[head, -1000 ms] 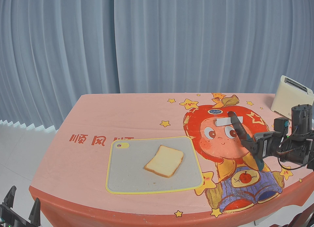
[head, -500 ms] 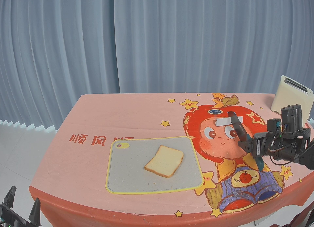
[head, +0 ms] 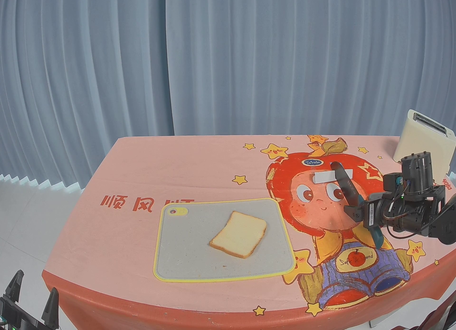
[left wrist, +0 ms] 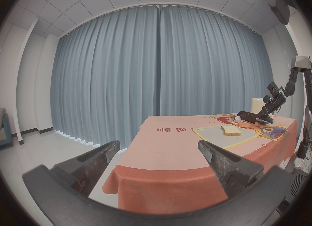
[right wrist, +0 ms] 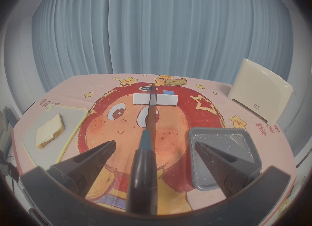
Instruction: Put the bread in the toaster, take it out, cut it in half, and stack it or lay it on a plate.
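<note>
Pink cartoon-print tablecloth (head: 190, 169) carries the pale bread slice (head: 239, 234), flat on a grey yellow-rimmed cutting board (head: 185, 250) at 7 o'clock. At its 3 o'clock, a dark-handled knife (right wrist: 143, 171) lies between the spread fingers of the right gripper (right wrist: 154, 144). Cream toaster (head: 422, 141): 2 o'clock. Left gripper (left wrist: 158, 143): spread, empty.

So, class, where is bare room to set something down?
Free: the pink tablecloth behind the grey yellow-rimmed cutting board, and the board's left half beside the bread slice. Crowded: the right side, with dark-handled knife, right gripper, grey tray and cream toaster.
</note>
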Robot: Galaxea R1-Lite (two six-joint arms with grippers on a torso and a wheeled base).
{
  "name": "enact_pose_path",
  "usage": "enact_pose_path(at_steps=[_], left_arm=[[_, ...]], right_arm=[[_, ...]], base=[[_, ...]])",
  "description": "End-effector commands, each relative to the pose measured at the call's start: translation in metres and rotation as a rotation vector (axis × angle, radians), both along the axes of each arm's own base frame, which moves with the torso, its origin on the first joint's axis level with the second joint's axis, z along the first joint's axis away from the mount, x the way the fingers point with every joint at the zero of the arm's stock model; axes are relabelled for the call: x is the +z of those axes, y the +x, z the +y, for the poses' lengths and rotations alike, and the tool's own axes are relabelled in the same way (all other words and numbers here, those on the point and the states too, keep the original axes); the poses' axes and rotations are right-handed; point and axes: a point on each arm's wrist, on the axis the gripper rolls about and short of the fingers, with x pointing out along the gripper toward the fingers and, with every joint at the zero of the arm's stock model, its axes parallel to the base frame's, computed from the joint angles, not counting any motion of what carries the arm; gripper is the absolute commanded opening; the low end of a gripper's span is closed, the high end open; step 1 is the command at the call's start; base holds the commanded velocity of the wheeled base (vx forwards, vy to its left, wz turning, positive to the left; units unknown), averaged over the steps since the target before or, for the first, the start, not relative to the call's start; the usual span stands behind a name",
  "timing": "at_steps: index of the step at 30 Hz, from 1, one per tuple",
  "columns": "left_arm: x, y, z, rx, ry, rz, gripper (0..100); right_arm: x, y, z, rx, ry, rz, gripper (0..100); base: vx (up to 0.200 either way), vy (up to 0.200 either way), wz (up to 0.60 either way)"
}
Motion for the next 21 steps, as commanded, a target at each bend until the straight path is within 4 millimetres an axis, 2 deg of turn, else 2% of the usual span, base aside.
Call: enact_pose_path(at_steps=[1, 21], left_arm=[[-0.0049, 0.0013, 0.0000, 0.000, 0.000, 0.019, 100], [-0.0049, 0.0013, 0.0000, 0.000, 0.000, 0.019, 100]], right_arm=[[-0.0008, 0.0015, 0.0019, 0.004, -0.012, 0.000, 100], [-0.0072, 0.0056, 0.0070, 0.007, -0.037, 0.017, 100]], base=[[0.000, 0.000, 0.00], [0.000, 0.000, 0.00]])
